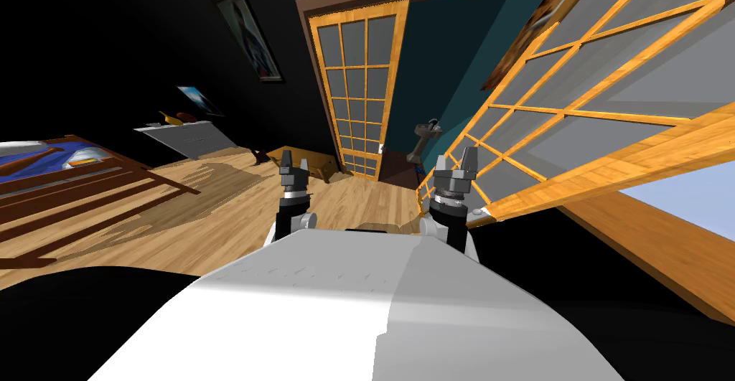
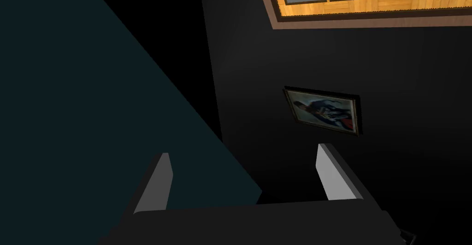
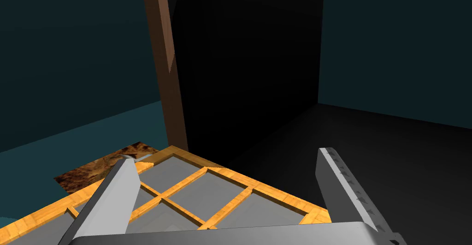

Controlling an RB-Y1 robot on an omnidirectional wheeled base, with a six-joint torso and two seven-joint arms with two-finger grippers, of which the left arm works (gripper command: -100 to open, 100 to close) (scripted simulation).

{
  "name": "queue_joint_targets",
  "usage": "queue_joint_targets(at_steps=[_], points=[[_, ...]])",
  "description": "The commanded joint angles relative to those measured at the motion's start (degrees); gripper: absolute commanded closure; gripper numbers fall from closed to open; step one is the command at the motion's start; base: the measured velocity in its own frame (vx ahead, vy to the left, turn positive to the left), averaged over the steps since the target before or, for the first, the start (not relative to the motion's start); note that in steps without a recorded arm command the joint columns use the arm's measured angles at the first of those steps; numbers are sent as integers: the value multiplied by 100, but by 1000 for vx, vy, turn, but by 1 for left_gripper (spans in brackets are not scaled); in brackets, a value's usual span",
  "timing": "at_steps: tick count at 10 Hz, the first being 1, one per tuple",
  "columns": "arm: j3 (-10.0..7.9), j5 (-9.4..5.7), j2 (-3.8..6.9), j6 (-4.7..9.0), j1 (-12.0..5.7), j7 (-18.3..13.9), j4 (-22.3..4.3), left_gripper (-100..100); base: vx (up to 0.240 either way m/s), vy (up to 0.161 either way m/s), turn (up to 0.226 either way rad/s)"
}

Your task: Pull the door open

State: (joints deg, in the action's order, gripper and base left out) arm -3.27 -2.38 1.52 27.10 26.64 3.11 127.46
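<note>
1. A bed (image 1: 50,168) with a blue cover is lying at about nine o'clock from the left gripper (image 1: 295,160), well apart from it, on the wooden floor (image 1: 215,212).
2. The left gripper is pointing forward at about eleven o'clock from me. In its wrist view its two fingers (image 2: 154,187) are standing wide apart, roughly a third of the view's width, and they are holding nothing.
3. The closed door leaf (image 1: 359,90), a light wooden grid with grey panes, is standing at twelve o'clock inside a brown frame (image 1: 305,32), well beyond both grippers.
4. The right gripper (image 1: 456,160) is pointing forward at about one o'clock from me. In its wrist view (image 3: 226,157) its blades are spread just as wide and are gripping nothing. The corner panes of the open door leaf (image 3: 198,196) are lying under and between them. I cannot tell whether either blade is touching the wood.
5. In the head view the open door leaf (image 1: 574,90) is standing out from the frame toward me, stretching from one o'clock to three o'clock. Its near lower edge is sitting just beside the right gripper, at that gripper's three o'clock.
</note>
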Motion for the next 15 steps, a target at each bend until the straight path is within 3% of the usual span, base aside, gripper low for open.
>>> queue_joint_targets(at_steps=[1, 9, 15], points=[[-31, 40, 48, 43, -39, 150, -163, -100, 53, -20, -68], [-220, 280, 241, 306, -277, 1057, -1151, -100, 136, -49, -66], [-330, 420, 312, 459, -415, 1586, -1726, -100, 99, -34, -51]])
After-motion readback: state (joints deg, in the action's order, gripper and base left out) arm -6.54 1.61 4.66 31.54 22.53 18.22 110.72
